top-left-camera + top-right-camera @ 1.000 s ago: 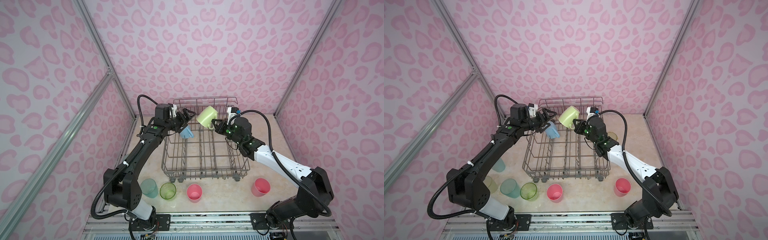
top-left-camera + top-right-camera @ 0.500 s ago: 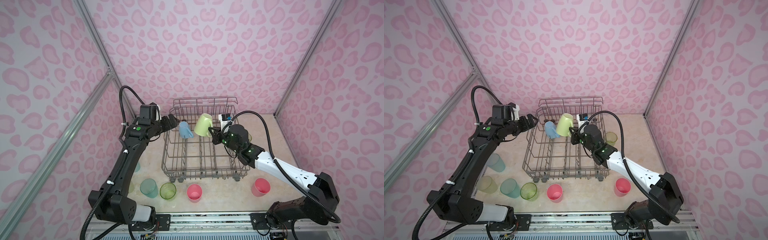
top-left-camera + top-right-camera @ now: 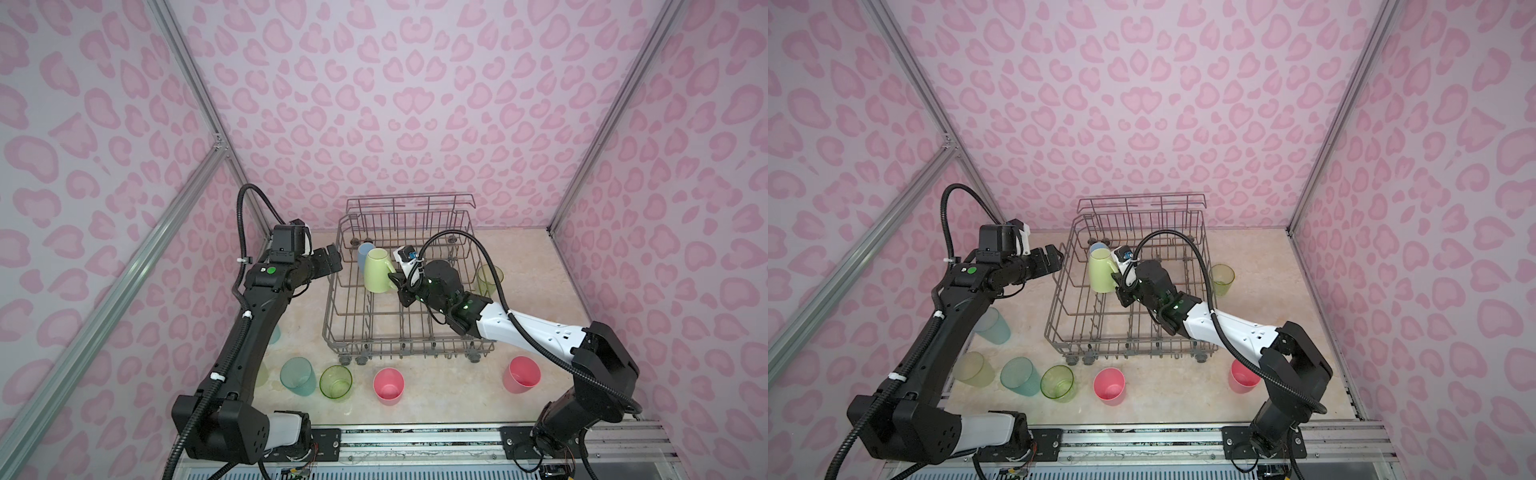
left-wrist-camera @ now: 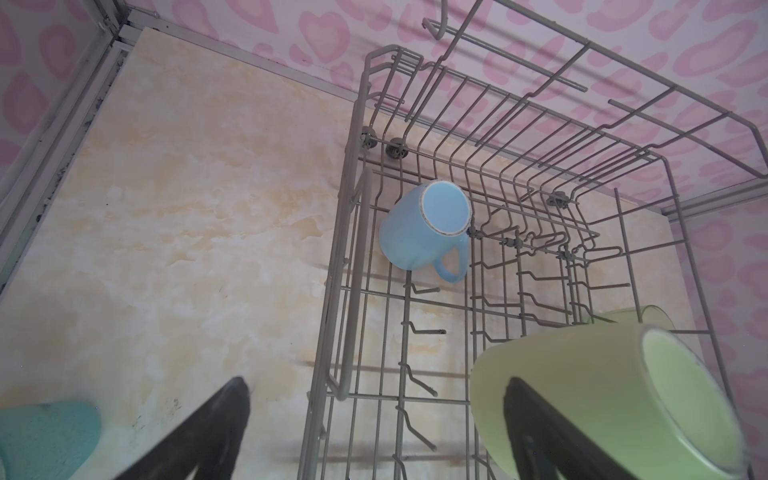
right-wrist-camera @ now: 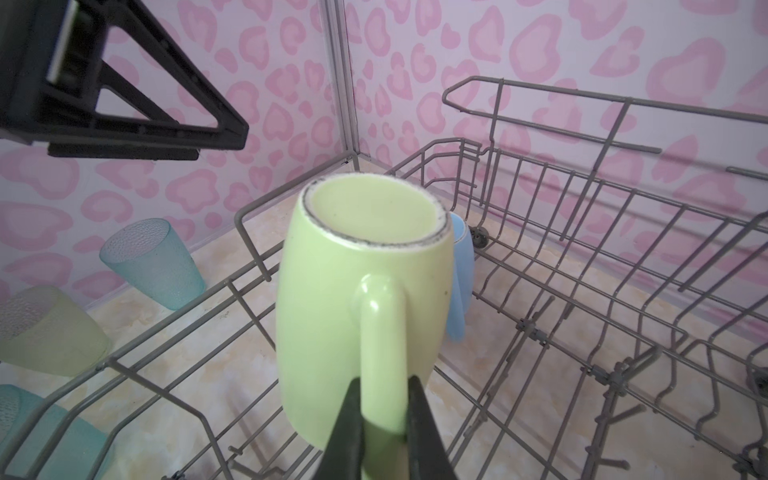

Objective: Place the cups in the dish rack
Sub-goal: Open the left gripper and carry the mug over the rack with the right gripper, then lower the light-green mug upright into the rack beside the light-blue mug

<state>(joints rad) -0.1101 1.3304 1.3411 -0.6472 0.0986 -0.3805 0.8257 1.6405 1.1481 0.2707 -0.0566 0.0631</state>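
Handle of the pale-yellow mug (image 3: pixel 376 270) sits pinched in the closed right end effector (image 5: pixel 384 415), the mug tilted base-up inside the dish rack (image 3: pixel 407 224) near its far-left corner, just beside the inverted light-blue mug (image 4: pixel 419 232). The left end effector (image 3: pixel 332 257) gapes wide and empty just outside the rack's left wall. Other cups (image 3: pixel 1108 384) stand along the surface's (image 3: pixel 519 257) near and left edges.

Most of blue mug (image 3: pixel 365 250) hidden behind yellow mug (image 3: pixel 376 270), teal cup (image 4: pixel 45 440) cut off at picture's edge
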